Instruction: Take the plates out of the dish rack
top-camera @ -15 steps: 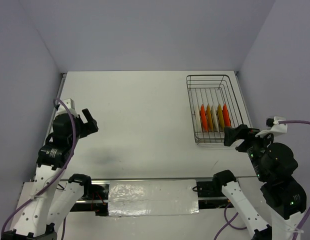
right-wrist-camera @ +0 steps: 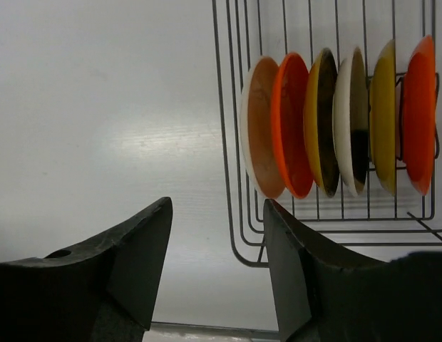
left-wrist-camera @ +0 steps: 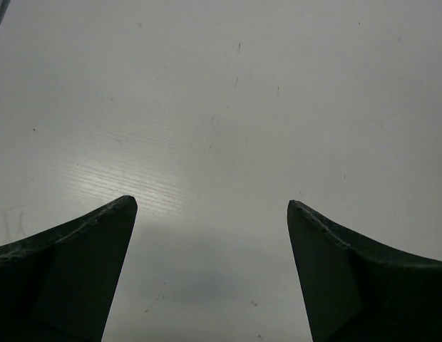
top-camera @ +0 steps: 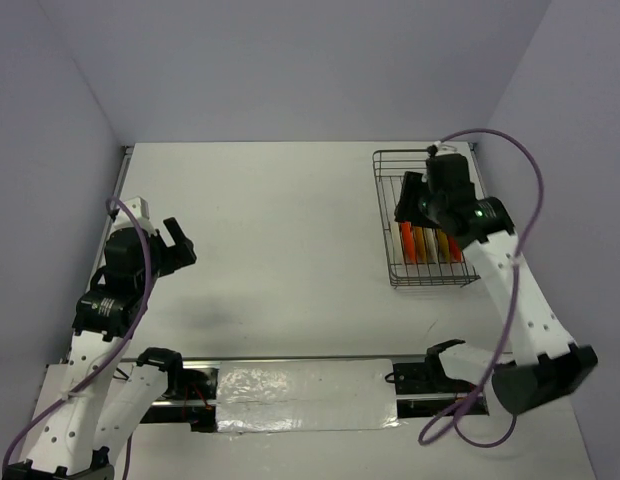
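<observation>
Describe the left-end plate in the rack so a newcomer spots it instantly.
Look on the table, far right corner, for the wire dish rack, where plates stand on edge in a row. The target plate is at the row's left end, nearest the rack's left wall; it is pale cream with a peachy face, while its only neighbour is vivid orange-red.

1. Ahead of my right gripper (right-wrist-camera: 217,203), the plates (right-wrist-camera: 335,125) standing in the dish rack (right-wrist-camera: 228,178) show only plain colour and dark blotches. I can read no letters, numbers or marks on them.
2. Under my left gripper (left-wrist-camera: 210,201), the table (left-wrist-camera: 221,107) shows only faint scuffs, and no print can be read.
3. In the top view, any labels on my arms are too small to read.
</observation>
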`<state>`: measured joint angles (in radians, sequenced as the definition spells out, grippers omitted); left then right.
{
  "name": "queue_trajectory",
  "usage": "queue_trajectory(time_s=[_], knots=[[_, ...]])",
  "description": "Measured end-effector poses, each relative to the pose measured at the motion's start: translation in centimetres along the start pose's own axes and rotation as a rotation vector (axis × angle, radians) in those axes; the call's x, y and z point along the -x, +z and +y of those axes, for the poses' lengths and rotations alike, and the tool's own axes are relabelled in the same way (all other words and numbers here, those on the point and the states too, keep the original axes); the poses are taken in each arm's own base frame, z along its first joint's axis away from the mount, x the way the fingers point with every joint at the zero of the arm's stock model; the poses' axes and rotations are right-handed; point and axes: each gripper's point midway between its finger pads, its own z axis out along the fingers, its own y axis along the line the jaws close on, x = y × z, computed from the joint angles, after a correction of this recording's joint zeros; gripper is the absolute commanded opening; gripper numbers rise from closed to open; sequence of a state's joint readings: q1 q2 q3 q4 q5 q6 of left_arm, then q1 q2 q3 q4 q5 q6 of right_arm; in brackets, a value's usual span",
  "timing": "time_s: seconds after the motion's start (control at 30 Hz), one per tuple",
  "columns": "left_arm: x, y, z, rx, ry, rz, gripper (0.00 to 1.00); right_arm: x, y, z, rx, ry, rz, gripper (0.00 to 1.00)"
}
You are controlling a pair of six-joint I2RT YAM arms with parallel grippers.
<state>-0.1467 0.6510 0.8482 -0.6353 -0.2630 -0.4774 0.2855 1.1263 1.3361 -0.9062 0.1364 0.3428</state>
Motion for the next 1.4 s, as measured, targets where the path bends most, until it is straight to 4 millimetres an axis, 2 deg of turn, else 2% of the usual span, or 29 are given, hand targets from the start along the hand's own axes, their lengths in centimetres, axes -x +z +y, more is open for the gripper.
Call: queue_trajectory(time_s=[0.07,0.13,0.33,0.43,0.57,0.77,0.93,0.97,1.03,1.23,1.3,1.33,1.4], knots=[[0.0,0.0,-0.1,-0.003,0.001,0.002,0.99,-0.9,2.7,0.1,-0.021,-0.02,0.071,0.6],[-0.1,0.0,-0.2,-0.008,0.002,0.005,1.0,-1.5,4.2,0.1,-0.035,-0.042,0.111,0.58],[-0.4,0.2,-0.5,-0.02,0.006,0.023,0.99,-2.2,7.4,0.0,-0.057,-0.099,0.175,0.53],[-0.5,0.2,-0.6,-0.026,0.008,0.027,1.0,-3.1,9.2,-0.1,-0.072,-0.113,0.221,0.53],[-0.5,0.2,-0.7,-0.032,0.008,0.027,0.99,-3.9,10.6,-0.5,-0.084,-0.119,0.246,0.51],[-0.5,0.2,-0.9,-0.043,0.009,0.029,1.0,-5.4,11.9,-1.1,-0.105,-0.133,0.278,0.47],[-0.4,0.2,-1.0,-0.051,0.008,0.028,1.0,-6.5,12.8,-1.7,-0.113,-0.14,0.302,0.32],[-0.5,0.2,-1.1,-0.052,0.008,0.029,0.99,-6.7,12.9,-1.8,-0.114,-0.14,0.305,0.32],[-0.5,0.2,-1.1,-0.054,0.008,0.03,0.99,-6.9,13.0,-2.0,-0.114,-0.138,0.311,0.28],[-0.6,0.3,-1.1,-0.055,0.009,0.036,1.0,-7.1,12.8,-1.8,-0.078,-0.141,0.318,0.09],[-0.6,0.3,-1.1,-0.054,0.01,0.038,1.0,-6.9,12.6,-1.6,-0.063,-0.141,0.312,0.07],[-0.6,0.3,-1.1,-0.054,0.01,0.038,1.0,-6.8,12.4,-1.4,-0.053,-0.139,0.308,0.0],[-0.6,0.3,-1.1,-0.054,0.01,0.039,1.0,-6.4,11.9,-1.1,-0.037,-0.134,0.299,0.0]])
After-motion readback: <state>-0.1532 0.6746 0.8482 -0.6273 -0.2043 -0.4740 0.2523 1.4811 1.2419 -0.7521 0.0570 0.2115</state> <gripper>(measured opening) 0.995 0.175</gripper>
